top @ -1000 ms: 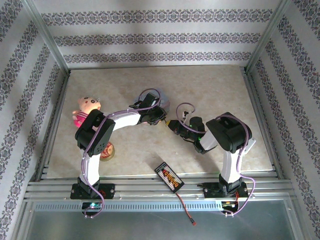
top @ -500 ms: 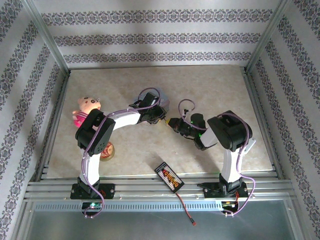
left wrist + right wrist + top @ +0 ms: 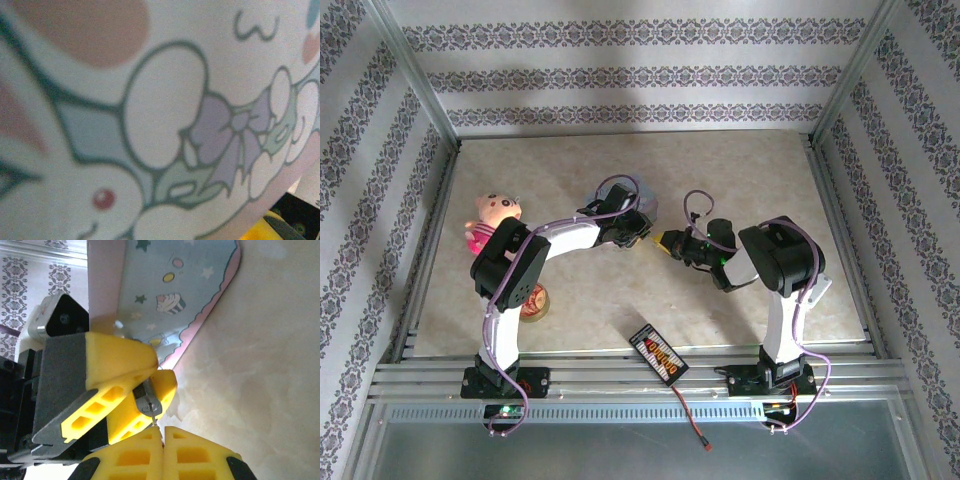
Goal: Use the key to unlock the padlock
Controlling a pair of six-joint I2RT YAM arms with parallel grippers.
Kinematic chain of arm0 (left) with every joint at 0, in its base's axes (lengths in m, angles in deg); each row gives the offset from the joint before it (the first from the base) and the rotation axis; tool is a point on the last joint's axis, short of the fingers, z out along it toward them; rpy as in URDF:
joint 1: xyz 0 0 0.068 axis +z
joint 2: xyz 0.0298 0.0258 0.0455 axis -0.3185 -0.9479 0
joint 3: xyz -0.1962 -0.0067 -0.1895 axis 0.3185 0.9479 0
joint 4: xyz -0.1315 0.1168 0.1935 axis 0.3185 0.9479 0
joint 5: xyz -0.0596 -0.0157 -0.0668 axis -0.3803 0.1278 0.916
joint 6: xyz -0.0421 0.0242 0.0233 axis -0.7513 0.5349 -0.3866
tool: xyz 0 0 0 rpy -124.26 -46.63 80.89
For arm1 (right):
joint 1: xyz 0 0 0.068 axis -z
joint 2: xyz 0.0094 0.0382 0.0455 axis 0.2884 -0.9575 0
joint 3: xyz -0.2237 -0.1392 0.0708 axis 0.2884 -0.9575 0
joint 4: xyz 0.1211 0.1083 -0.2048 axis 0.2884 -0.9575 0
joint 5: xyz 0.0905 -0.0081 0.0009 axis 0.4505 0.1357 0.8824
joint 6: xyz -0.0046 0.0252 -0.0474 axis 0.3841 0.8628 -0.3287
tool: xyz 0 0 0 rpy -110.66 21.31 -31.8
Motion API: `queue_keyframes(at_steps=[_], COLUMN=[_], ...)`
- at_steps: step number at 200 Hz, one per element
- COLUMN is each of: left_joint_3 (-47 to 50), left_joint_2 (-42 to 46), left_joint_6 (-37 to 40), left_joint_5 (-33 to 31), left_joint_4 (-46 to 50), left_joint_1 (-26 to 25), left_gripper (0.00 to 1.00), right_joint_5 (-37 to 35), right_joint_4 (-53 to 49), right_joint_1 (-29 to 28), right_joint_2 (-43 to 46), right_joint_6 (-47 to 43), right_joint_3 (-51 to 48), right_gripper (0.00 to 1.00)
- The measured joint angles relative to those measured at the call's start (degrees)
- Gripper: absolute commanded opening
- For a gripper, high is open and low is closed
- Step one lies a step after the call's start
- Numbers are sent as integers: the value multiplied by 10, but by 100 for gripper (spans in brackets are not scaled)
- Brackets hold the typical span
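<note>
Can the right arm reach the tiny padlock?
Probably yes: the shut yellow right gripper sits right beside the tiny dark padlock with silver shackle, pinched in the left gripper, with nothing between them.

**Soft, even light; left wrist view badly blurred**

From above, bright diffuse light fell evenly on the surface (image 3: 760, 170), and shadows beside the pale blue tin (image 3: 647, 203) were faint. A dimmer band crossed the wall far behind the tin. In the left wrist view the tin sat too close to the lens and was out of focus, worst toward its left. In the right wrist view the surface right of the tin looked washed pale, with a soft grey shadow by the left hand (image 3: 162, 372) below the tin.
</note>
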Motion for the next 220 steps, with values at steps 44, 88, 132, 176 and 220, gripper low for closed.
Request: queue_keyframes(at_steps=[44, 88, 132, 176, 220], left_joint_3=[0, 6, 7, 7, 7], left_joint_2=[0, 0, 0, 0, 0], left_joint_6=[-4, -12, -21, -25, -31], left_joint_5=[0, -1, -4, -5, -5], left_joint_4=[-2, -16, -24, -25, -27], left_joint_1=[1, 1, 1, 1, 1], left_gripper=[12, 12, 11, 11, 11], right_joint_5=[13, 12, -16, -70, -103], right_joint_4=[11, 15, 35, 57, 63], right_joint_1=[4, 4, -5, -26, -40], right_joint_2=[-12, -12, -12, -7, -3], right_joint_6=[0, 0, 0, 0, 0], right_joint_3=[9, 8, -1, -19, -25], right_gripper=[0, 0, 0, 0, 0])
